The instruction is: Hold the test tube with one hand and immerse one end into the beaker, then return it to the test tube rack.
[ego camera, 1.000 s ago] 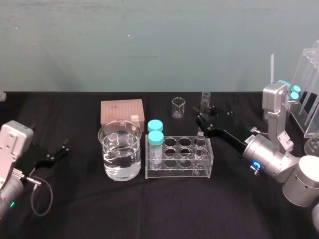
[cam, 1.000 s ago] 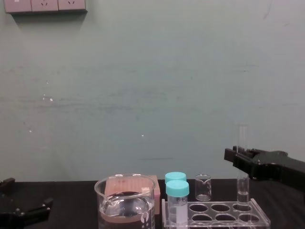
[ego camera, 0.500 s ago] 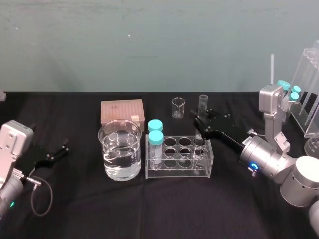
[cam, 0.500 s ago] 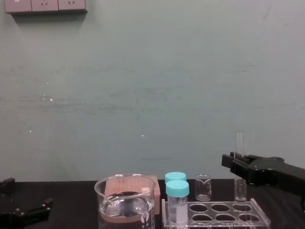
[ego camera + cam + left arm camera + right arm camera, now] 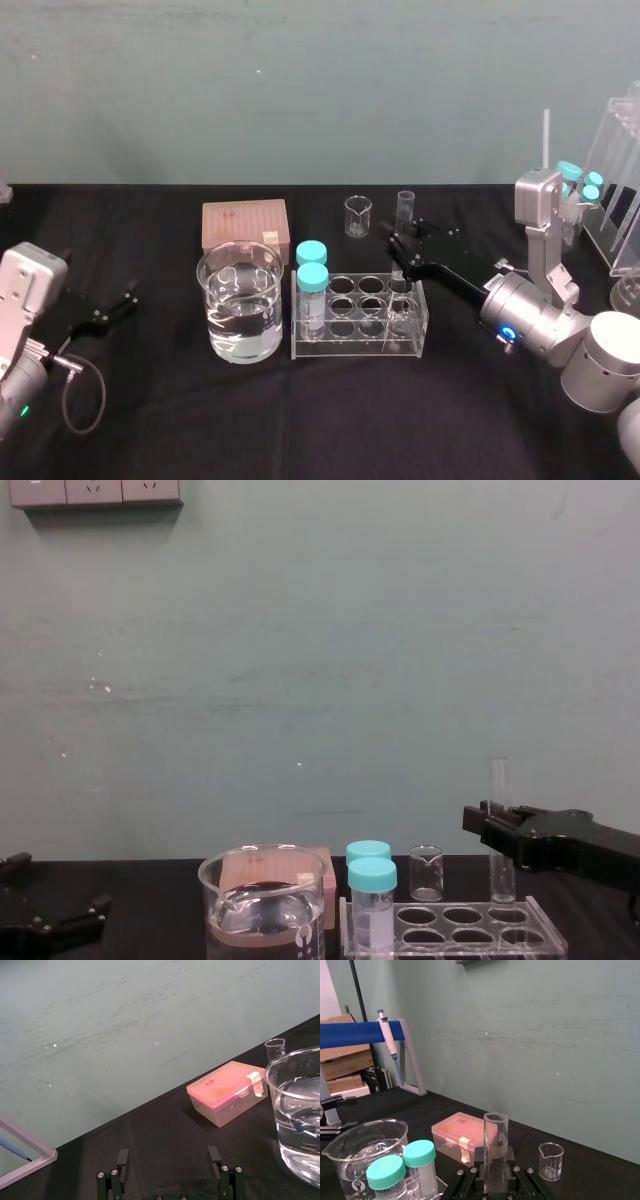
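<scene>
My right gripper (image 5: 400, 258) is shut on the test tube (image 5: 405, 208), a thin clear capless tube held upright. In the right wrist view the test tube (image 5: 495, 1146) stands between the two black fingers (image 5: 479, 1161). In the chest view the gripper (image 5: 492, 826) grips the tube (image 5: 498, 785) partway up, and the tube's lower end reaches the right-end holes of the clear test tube rack (image 5: 450, 932). The rack (image 5: 345, 347) stands right of the water-filled beaker (image 5: 240, 300). My left gripper (image 5: 113, 308) rests open at the far left, its fingers (image 5: 122, 1159) spread.
Two teal-capped vials (image 5: 312, 275) stand in the rack's left end. A small clear beaker (image 5: 357, 215) and a pink tip box (image 5: 244, 223) sit behind. A clear stand holding teal-capped vials (image 5: 590, 185) is at the far right. A pipette stand (image 5: 395, 1045) shows beyond the beaker.
The right gripper has come down and slightly left with the test tube, lowering its bottom end into the rack's right end. The left arm has not moved.
</scene>
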